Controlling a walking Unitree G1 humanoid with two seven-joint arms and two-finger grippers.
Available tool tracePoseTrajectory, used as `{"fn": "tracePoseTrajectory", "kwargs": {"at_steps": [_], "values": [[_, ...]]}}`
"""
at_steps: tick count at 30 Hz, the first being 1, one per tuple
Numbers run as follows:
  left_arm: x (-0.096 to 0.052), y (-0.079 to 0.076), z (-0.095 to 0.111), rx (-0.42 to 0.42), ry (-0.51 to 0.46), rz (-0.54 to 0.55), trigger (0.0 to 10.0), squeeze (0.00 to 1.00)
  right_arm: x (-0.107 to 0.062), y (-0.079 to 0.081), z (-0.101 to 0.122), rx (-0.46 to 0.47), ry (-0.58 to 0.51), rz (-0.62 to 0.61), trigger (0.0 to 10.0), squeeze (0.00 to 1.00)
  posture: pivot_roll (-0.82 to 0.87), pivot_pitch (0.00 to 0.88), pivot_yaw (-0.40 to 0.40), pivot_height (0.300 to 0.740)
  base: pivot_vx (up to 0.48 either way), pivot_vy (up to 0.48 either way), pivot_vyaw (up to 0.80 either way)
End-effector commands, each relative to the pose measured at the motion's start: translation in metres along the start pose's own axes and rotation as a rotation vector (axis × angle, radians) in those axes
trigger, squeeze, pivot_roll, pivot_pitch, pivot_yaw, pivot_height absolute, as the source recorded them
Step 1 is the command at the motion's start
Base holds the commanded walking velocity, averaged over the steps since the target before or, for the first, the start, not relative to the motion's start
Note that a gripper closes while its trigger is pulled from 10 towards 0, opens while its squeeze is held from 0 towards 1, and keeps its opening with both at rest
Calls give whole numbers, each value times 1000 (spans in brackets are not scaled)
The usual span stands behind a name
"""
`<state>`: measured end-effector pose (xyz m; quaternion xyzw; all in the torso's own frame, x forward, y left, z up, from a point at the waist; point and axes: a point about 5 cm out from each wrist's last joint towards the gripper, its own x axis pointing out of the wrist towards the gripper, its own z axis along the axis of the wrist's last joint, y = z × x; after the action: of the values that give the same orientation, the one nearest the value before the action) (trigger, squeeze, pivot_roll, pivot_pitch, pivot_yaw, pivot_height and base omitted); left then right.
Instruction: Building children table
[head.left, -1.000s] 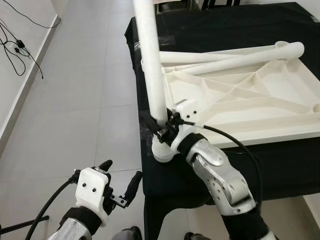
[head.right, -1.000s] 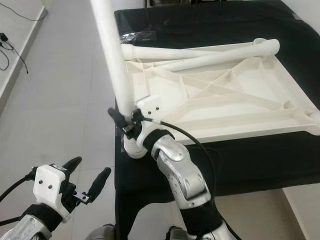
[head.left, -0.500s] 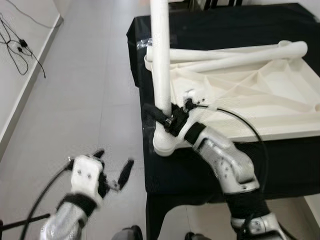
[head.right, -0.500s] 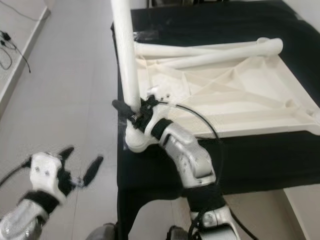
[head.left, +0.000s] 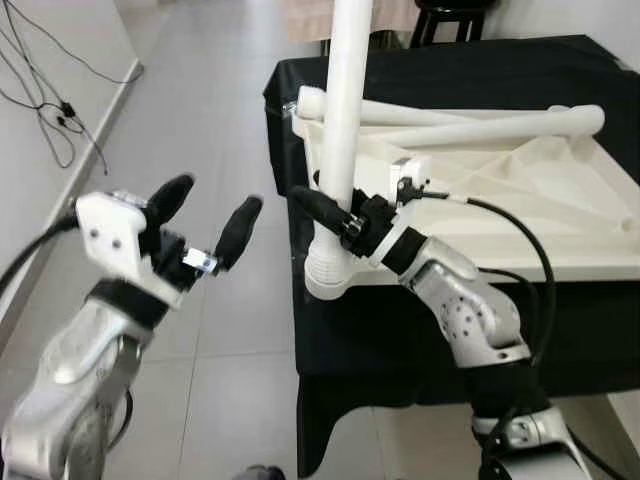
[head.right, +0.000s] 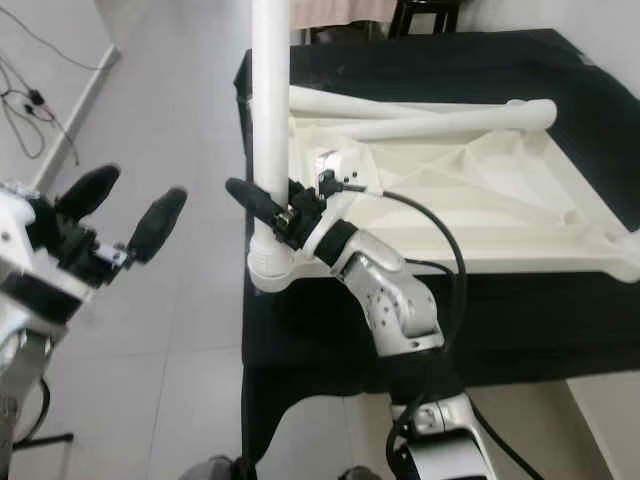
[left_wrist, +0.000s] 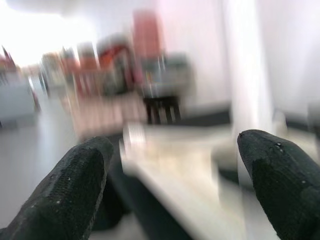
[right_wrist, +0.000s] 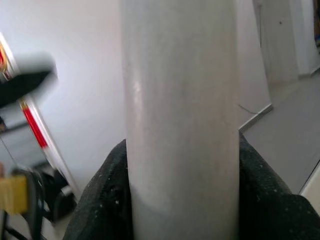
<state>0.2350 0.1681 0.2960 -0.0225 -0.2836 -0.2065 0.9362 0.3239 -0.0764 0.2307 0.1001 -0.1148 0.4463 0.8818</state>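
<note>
One leg (head.left: 343, 120) stands upright, clamped in our right gripper (head.left: 335, 215); two legs (head.left: 470, 118) lie unfitted; left gripper (head.left: 200, 225) spread, empty.

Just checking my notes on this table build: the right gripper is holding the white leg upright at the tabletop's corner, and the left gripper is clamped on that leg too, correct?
Not quite. The left gripper isn't on the white leg; the left eye view shows it open in the air over the floor, apart from the leg. The right gripper does hold the leg upright at the corner of the upturned tabletop.
</note>
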Motion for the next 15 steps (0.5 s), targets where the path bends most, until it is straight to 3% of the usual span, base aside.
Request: {"fn": "tracePoseTrajectory", "kwargs": {"at_steps": [1,7,10,12,15], "values": [[-4,1,-1,-11,18,-7,10000,0,8,8,12,-54,-56,51,10000,0,22,67,48,740,0,0,0],[-7,-7,-12,-25,74,-39,10000,0,4,-2,-13,-249,127,-11,10000,0,17,71,47,740,0,0,0],[-7,-7,-12,-25,74,-39,10000,0,4,-2,-13,-249,127,-11,10000,0,17,71,47,740,0,0,0],[-7,-9,-14,-33,88,-31,10000,0,2,-11,-20,-340,182,-75,10000,0,23,75,44,740,0,0,0],[-5,-9,-13,-36,87,-28,10000,0,3,-12,-22,-403,202,-73,10000,0,23,75,44,740,0,0,0]]}}
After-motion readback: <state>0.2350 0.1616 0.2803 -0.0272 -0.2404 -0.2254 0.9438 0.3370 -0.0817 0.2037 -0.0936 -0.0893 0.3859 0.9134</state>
